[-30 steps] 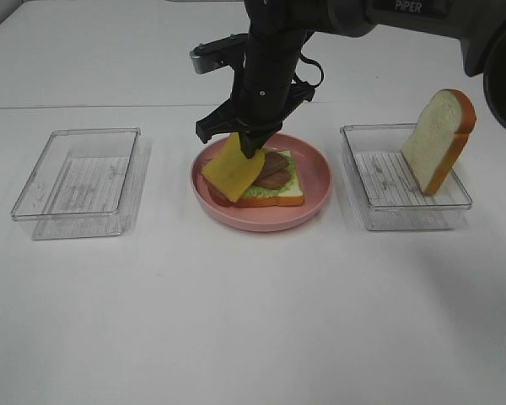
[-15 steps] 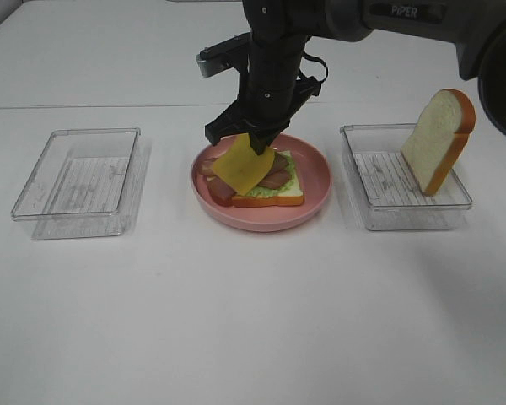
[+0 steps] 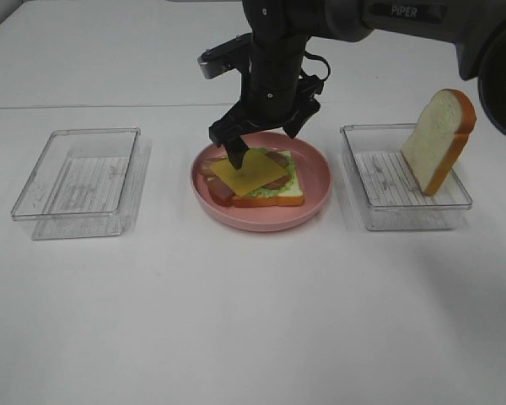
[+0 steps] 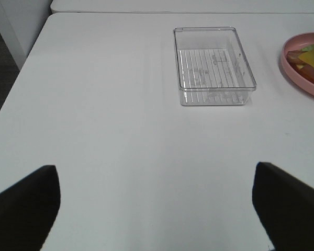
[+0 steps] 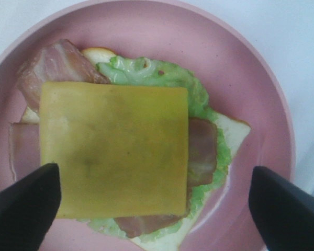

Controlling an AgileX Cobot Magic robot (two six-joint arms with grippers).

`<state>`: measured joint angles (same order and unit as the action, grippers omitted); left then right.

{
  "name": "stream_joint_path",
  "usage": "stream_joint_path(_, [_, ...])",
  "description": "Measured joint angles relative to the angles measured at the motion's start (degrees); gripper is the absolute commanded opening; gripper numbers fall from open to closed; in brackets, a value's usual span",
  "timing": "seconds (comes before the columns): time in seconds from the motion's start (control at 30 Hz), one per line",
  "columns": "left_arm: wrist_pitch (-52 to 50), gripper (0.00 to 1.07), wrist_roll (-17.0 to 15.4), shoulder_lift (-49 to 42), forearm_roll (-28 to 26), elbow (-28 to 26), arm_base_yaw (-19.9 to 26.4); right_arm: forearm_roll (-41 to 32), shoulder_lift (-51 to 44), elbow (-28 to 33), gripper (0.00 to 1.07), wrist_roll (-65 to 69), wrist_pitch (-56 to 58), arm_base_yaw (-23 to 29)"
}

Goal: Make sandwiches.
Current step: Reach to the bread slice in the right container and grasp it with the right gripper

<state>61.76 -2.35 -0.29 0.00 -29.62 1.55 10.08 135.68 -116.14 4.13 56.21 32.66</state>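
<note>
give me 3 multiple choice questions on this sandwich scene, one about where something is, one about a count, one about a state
1. Where is the spare bread slice?
A. flat on the pink plate
B. leaning upright in the right clear tray
C. in the left clear tray

2. How many clear trays are on the table?
A. one
B. two
C. three

3. What is the right gripper doing?
A. open above the cheese slice
B. clamped on the lettuce
C. holding bread

Answers:
1 B: it stands tilted in the right clear tray.
2 B: that one and the left clear tray flank the pink plate.
3 A: the cheese slice lies flat on the bacon, fingers spread clear.
</note>
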Motion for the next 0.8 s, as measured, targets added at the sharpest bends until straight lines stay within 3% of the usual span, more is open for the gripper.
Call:
stream_joint_path(0.3, [0.0, 0.91, 0.0, 0.0, 0.0, 0.0, 0.0, 1.8, -3.3, 0.0, 0.99, -0.9, 3.1, 0.0])
stream_joint_path(0.5, [0.0, 0.91, 0.0, 0.0, 0.0, 0.0, 0.0, 5.9, -10.5, 0.0, 0.99, -1.1, 4.7, -0.9])
stream_joint_path(0.67, [0.0, 0.91, 0.0, 0.0, 0.0, 0.0, 0.0, 6.5, -14.7, 0.0, 0.99, -1.2, 6.9, -5.1])
stream_joint_path(0.8, [0.0, 0.91, 0.0, 0.0, 0.0, 0.0, 0.0, 7.0, -17.8, 0.0, 0.99, -1.3, 8.9, -11.9])
